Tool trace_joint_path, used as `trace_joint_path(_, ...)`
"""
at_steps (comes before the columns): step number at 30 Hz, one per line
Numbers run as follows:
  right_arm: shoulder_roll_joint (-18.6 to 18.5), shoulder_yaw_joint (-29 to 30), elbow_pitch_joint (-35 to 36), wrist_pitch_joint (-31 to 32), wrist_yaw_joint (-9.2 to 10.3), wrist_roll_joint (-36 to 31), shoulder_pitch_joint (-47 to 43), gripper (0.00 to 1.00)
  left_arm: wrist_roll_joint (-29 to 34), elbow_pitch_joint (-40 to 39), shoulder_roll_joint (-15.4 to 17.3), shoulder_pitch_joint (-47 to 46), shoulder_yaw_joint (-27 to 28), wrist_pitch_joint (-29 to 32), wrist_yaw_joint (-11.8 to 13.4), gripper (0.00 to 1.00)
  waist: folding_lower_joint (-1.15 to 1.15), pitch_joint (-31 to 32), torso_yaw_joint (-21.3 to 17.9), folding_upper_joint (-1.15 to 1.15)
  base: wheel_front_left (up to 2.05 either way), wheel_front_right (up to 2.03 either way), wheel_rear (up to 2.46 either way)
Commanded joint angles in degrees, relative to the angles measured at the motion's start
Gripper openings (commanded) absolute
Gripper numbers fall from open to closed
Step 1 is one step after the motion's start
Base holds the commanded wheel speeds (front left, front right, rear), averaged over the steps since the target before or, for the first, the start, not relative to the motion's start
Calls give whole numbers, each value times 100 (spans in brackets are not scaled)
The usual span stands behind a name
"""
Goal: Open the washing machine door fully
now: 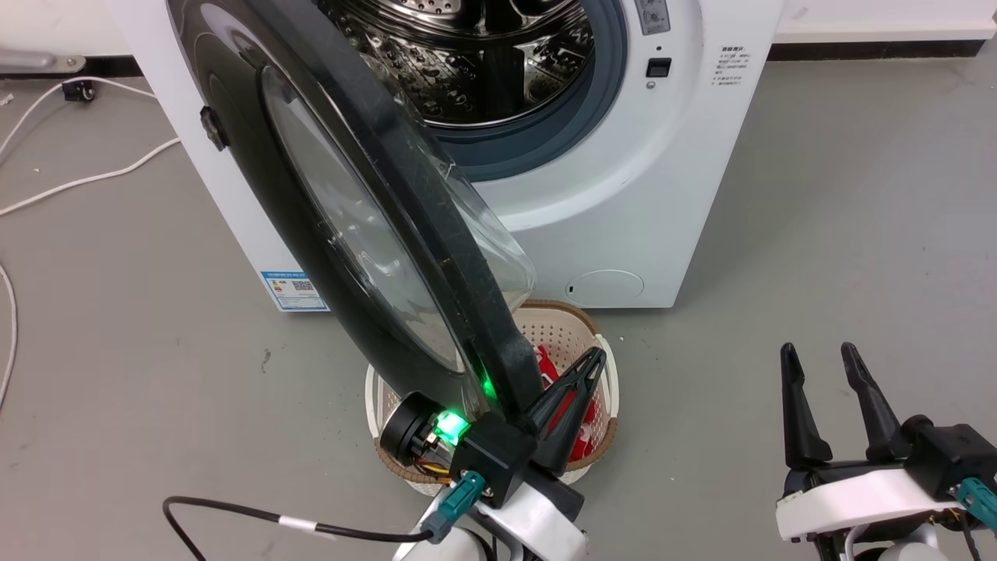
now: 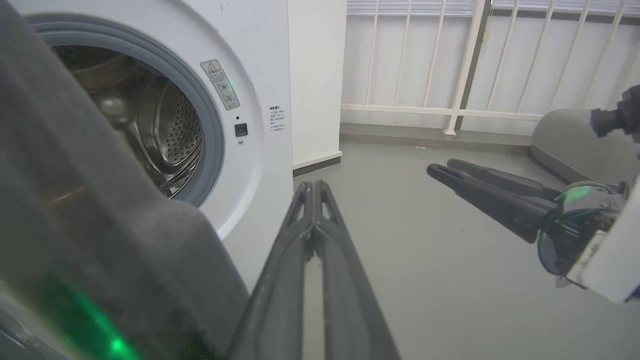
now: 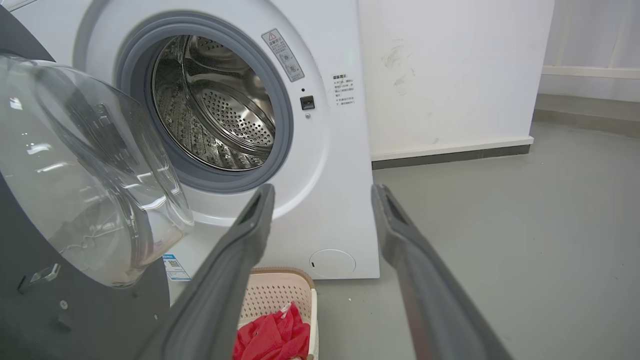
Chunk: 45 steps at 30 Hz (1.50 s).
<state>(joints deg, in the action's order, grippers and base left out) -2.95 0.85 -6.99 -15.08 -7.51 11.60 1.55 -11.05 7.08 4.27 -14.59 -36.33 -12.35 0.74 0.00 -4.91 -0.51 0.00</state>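
Note:
The washing machine door (image 1: 350, 210), a big round door with a glossy black rim and a clear bulging bowl, stands swung well out from the white machine (image 1: 639, 195), hinged on the left. Its free edge reaches down to my left gripper (image 1: 597, 353). That gripper is shut, with its fingers pressed together and nothing between them. In the left wrist view the door rim (image 2: 100, 250) lies right beside the left gripper (image 2: 313, 184), on its left. My right gripper (image 1: 818, 351) hovers open over the floor at the lower right, apart from the door (image 3: 85, 165).
A pale laundry basket (image 1: 580, 323) holding red cloth (image 1: 545, 362) sits on the floor under the door's lower edge, in front of the machine. The steel drum (image 1: 483, 54) is exposed. White cables (image 1: 78, 179) trail across the floor at left. Grey floor spreads to the right.

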Motion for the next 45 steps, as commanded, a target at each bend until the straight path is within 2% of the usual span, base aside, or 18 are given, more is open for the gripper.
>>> trace_joint_path(1, 15, -10, 13, -10, 4, 12, 45, 100, -57, 49, 65, 57, 111, -14, 76, 0, 0, -9, 12, 0, 0, 0, 0)
trace_joint_path(6, 15, -35, 9, -11, 3, 33, 43, 100, -50, 2, 284, 159, 295, -41, 245, 0, 0, -3, 50, 0, 0, 0, 0)
trace_joint_path(12, 15, -28, -19, -2, 4, -8, 1, 100, -49, -430, 494, 552, 362, -100, 408, 0, 0, 53, 116, 0, 0, 0, 0)
trace_joint_path(22, 15, 79, 114, 145, 4, -104, -8, 100, -110, -1186, 712, 1220, 404, 114, 722, 0, 0, 15, 525, 0, 0, 0, 0)
trace_joint_path(28, 12, 167, 247, 259, 4, -207, -10, 100, -120, -1592, 781, 1568, 397, 201, 900, 0, 0, -3, 948, 0, 0, 0, 0)
trace_joint_path(33, 13, 273, 387, 343, 4, -253, -28, 100, -136, -1785, 834, 1805, 449, 235, 1070, 0, 0, -84, 1462, 0, 0, 0, 0)
trace_joint_path(38, 13, 330, 516, 430, 3, -299, -32, 100, -191, -1827, 834, 1888, 606, 165, 1229, 0, 0, -184, 2050, 0, 0, 0, 0)
trace_joint_path(45, 12, 373, 662, 552, 4, -376, -46, 100, -319, -1738, 920, 2020, 1011, 4, 1486, 0, 0, -272, 2664, 0, 0, 0, 0)
